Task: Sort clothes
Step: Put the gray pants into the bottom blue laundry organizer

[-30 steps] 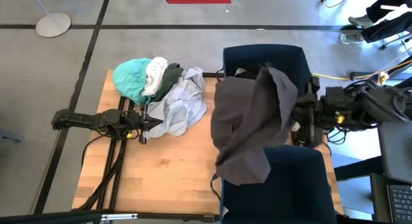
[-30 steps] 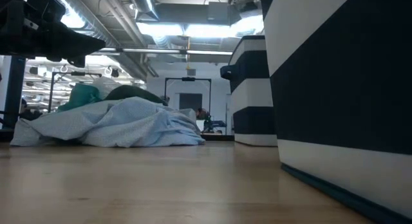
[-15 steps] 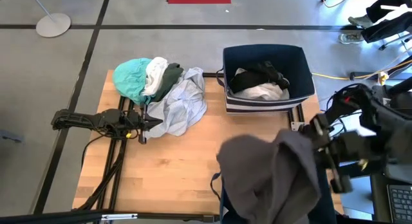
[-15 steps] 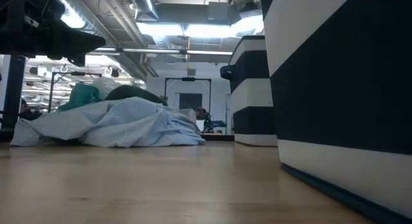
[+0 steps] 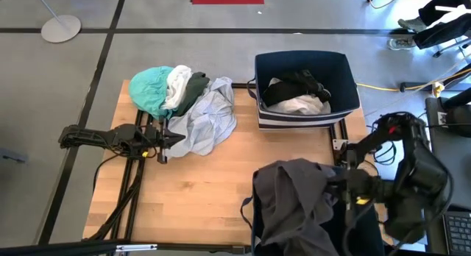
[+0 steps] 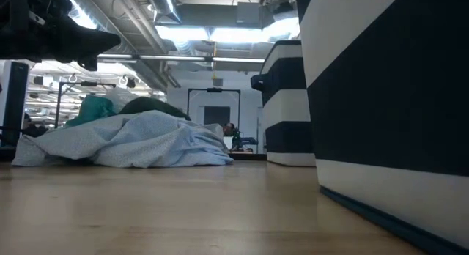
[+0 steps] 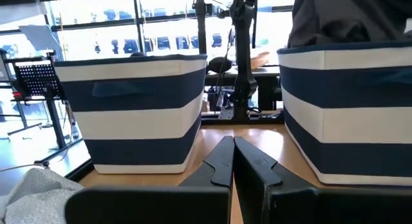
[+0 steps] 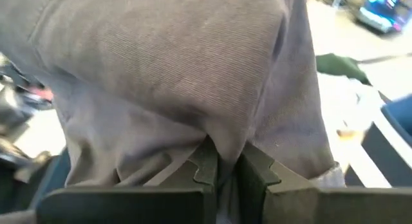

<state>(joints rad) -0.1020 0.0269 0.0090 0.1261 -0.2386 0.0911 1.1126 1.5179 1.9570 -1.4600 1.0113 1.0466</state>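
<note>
Grey garment hangs clamped in the right gripper, draped over the near bin; left gripper, fingers together, waits by the pile

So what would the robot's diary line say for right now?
right gripper: shut on dark grey garment, over near bin | left gripper: shut, beside clothes pile

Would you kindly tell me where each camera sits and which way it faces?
High view: overhead, straight down on the table, both arms, pile of clothes.
Low view: table height, level across to the pile; an arm's dark underside at top left.
Left wrist: past the shut left gripper toward two striped bins.
Right wrist: right gripper pinching the grey garment.
Shared: the garment also shows from overhead.
</note>
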